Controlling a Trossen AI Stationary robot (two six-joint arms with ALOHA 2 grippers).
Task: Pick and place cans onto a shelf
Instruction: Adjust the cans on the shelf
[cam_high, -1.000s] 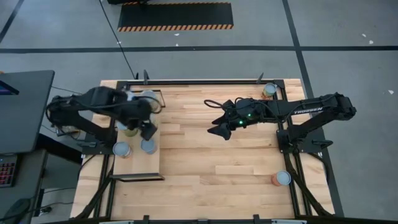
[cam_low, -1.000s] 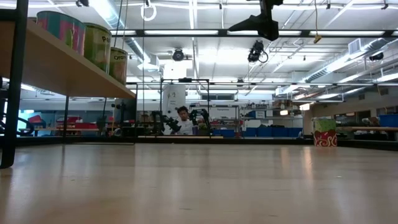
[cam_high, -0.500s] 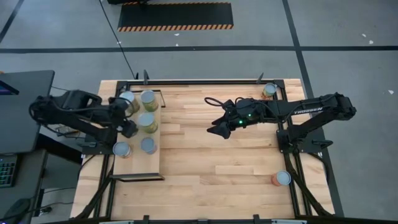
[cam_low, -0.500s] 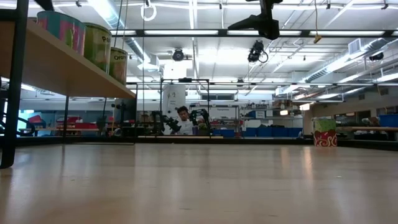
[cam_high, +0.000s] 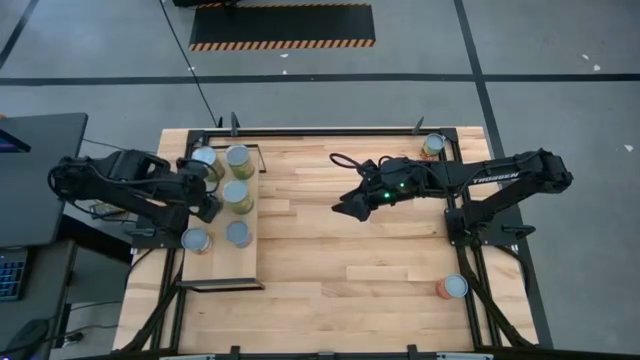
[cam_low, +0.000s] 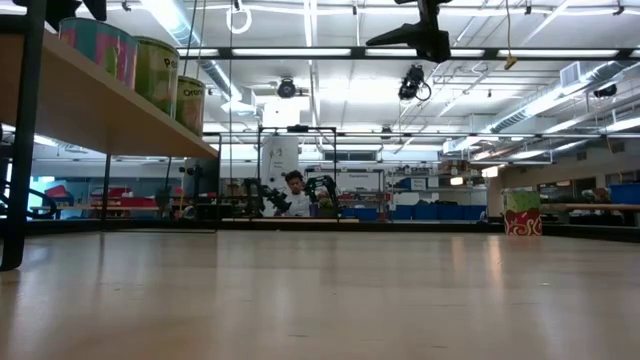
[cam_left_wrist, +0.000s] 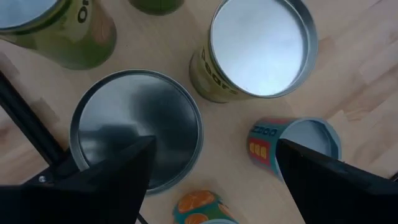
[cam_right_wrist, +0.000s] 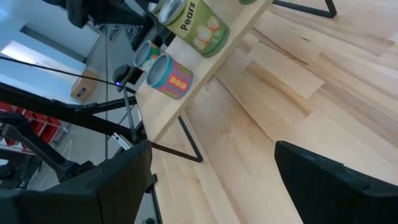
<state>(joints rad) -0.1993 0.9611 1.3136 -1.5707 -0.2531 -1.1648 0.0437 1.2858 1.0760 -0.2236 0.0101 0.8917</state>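
Note:
The shelf (cam_high: 222, 262) is a pale board in a black frame at the table's left. Several cans stand on their bases on it, among them one with a silver top (cam_high: 235, 193) and one near its near end (cam_high: 196, 240). From above, the left wrist view shows a silver-topped can (cam_left_wrist: 137, 127) and a yellow-green one (cam_left_wrist: 261, 46). My left gripper (cam_high: 205, 195) hovers open above the shelf's left edge, touching nothing. My right gripper (cam_high: 342, 208) hangs open and empty over the table's middle. Two more cans stand on the table: one at the far right corner (cam_high: 432, 145) and an orange one at the near right (cam_high: 452, 288).
The low view shows the shelf board (cam_low: 100, 100) raised on black legs, with cans (cam_low: 155, 70) on it and bare tabletop beneath. A black frame runs along the table's edges (cam_high: 330, 130). A person sits in the room far behind the table (cam_low: 293, 195).
My left gripper has drawn back from over the cans on the shelf toward the table's left edge. That uncovers the can in the shelf's middle. The cans have kept their places.

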